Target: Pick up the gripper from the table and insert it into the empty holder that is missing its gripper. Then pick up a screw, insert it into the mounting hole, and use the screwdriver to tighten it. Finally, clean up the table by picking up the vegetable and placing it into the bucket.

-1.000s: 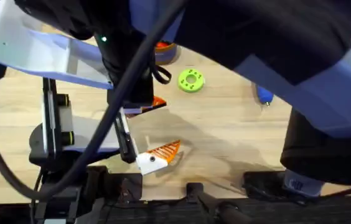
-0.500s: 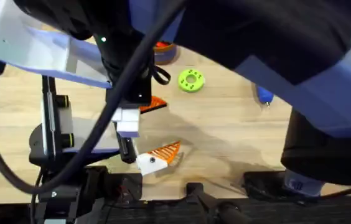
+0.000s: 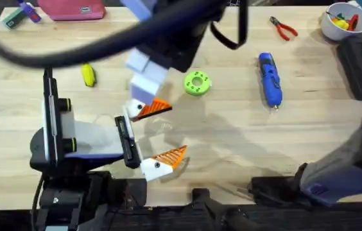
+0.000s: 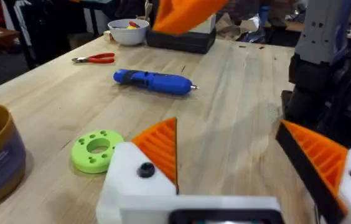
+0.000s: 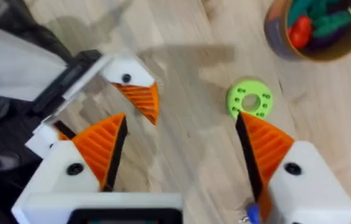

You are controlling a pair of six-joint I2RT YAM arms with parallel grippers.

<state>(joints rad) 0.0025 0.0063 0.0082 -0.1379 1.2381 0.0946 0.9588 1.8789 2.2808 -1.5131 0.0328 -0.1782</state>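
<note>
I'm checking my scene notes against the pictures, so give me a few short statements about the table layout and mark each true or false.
1. The screwdriver lies flat on the table. True.
2. The red-handled pliers lie inside the white bowl. False: they lie on the table beside it.
3. The vegetable is in the bucket. False: it lies on the bare table.
4. A green ring lies on the table left of the screwdriver in the overhead view. True.
5. The left gripper is shut on the green ring. False: its jaws stand open, holding nothing.
</note>
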